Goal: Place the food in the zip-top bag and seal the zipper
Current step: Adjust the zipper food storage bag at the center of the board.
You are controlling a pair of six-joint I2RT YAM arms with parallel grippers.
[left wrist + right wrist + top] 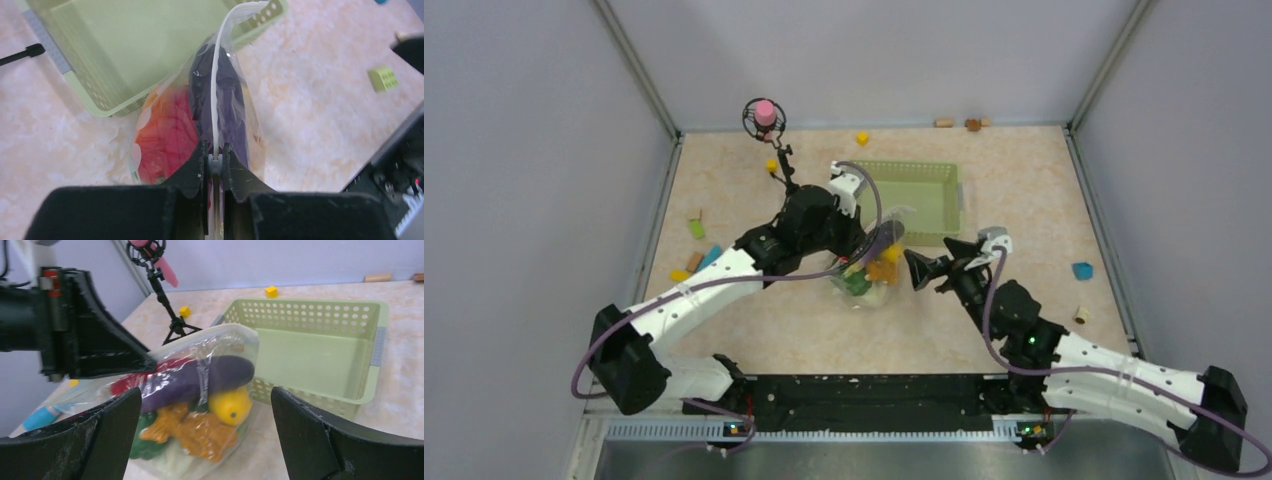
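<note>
right now the left jaws are pinching the zipper [216, 90] at its near end, pressed together on the whitish strip; the right jaws are hanging spread wide, gripping nothing, facing the zip-top bag [227, 342] from just beside it; the bag is sitting on the desk [1024, 200], leaning at the near wall of the green mesh basket [320, 340], with its mouth edge being lifted; the food is showing through the plastic: eggplant [200, 377], lemon [230, 407], orange pieces [200, 432], red chili [125, 382]; the strip is looking like one closed line in the left wrist view, but i cannot tell whether it is sealing along its full length

risks, judging from here: with only one end pinned, sliding along the strip would likely be dragging the soft bag instead of closing it; the eggplant is bulging right under the strip and may be forcing the seal apart; the bag's far end could be snagging on the basket rim

the desk is looking pale, marbled and smooth, so the bag may be slipping easily; small coloured blocks [1081, 270] are lying well apart; a pink-topped stand [766, 112] is standing at the far left; plain grey walls [524, 150] are enclosing three sides
</note>
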